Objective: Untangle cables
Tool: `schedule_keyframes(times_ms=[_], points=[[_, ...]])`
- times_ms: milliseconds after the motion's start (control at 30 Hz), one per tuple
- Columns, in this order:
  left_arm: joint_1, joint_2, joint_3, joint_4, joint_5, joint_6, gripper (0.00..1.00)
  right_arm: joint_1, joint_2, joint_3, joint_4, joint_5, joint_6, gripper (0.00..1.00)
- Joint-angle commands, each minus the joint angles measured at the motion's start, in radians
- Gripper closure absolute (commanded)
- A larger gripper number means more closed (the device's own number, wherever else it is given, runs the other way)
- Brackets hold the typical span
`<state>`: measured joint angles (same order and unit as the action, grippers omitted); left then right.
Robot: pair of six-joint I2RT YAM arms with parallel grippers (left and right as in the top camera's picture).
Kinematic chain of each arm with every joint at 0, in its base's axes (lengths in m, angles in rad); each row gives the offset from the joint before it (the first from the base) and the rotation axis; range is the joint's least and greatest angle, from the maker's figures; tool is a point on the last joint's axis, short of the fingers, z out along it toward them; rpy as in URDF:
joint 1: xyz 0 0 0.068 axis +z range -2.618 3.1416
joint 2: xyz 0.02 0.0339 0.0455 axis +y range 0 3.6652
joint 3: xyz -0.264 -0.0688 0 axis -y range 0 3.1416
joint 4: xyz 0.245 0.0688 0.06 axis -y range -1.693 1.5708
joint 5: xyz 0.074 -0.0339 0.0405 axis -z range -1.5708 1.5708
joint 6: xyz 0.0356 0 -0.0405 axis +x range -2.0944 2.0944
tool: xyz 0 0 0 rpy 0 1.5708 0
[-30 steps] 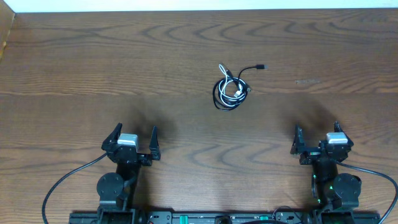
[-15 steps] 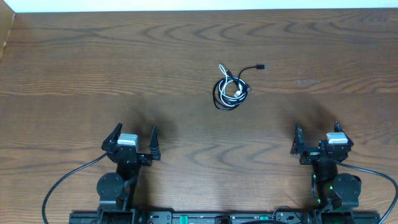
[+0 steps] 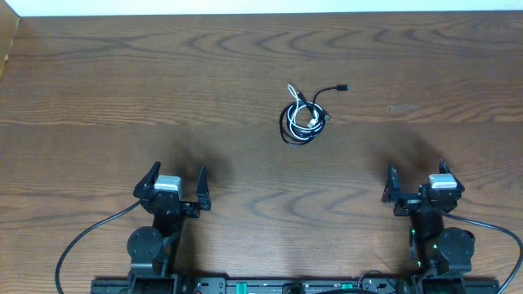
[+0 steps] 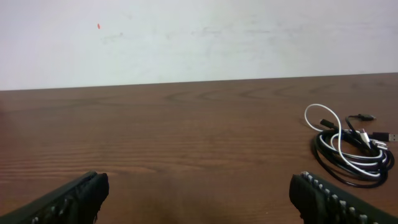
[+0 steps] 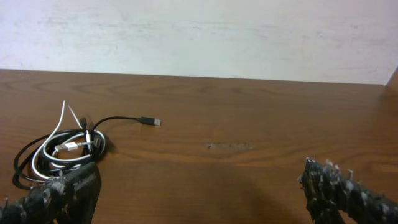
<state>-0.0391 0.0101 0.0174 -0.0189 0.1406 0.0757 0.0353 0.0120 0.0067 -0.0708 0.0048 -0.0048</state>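
Black cable (image 3: 286, 131) and white cable (image 3: 307, 122) lie coiled together on the table (image 3: 122, 82), well apart from the left gripper (image 3: 176, 173) and right gripper (image 3: 417, 171), jaws spread. All views show a white loop standing out from the coil.

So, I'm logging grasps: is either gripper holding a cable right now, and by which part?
Nothing is held. The left gripper and right gripper are both open, well apart from the tangled black and white cables.

Cables (image 3: 303, 119) coiled together, wood table (image 3: 122, 82)
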Motion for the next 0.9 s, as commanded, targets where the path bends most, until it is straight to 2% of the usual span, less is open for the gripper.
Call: schedule_keyframes(times_ms=[0,233,367,467,600,867], points=[[0.005,-0.005,-0.013,-0.040,0.000,0.003,0.02,0.005,-0.001,-0.001,-0.005,0.004,-0.008,0.01],[0.005,-0.005,-0.011,-0.040,-0.010,-0.001,0.02,0.005,-0.001,-0.001,0.006,0.011,-0.008,0.01],[0.005,-0.004,0.012,-0.045,-0.010,-0.133,0.02,0.005,-0.001,-0.001,0.009,0.011,0.039,0.01],[0.005,-0.004,0.019,-0.063,-0.010,-0.181,0.02,0.005,-0.001,-0.001,0.010,0.011,0.098,0.01],[0.005,-0.004,0.049,-0.136,-0.010,-0.253,0.02,0.005,0.000,0.004,-0.014,-0.018,0.109,0.01],[0.005,0.016,0.139,-0.350,-0.010,-0.254,0.02,0.005,0.041,0.076,-0.159,-0.019,0.109,0.01]])
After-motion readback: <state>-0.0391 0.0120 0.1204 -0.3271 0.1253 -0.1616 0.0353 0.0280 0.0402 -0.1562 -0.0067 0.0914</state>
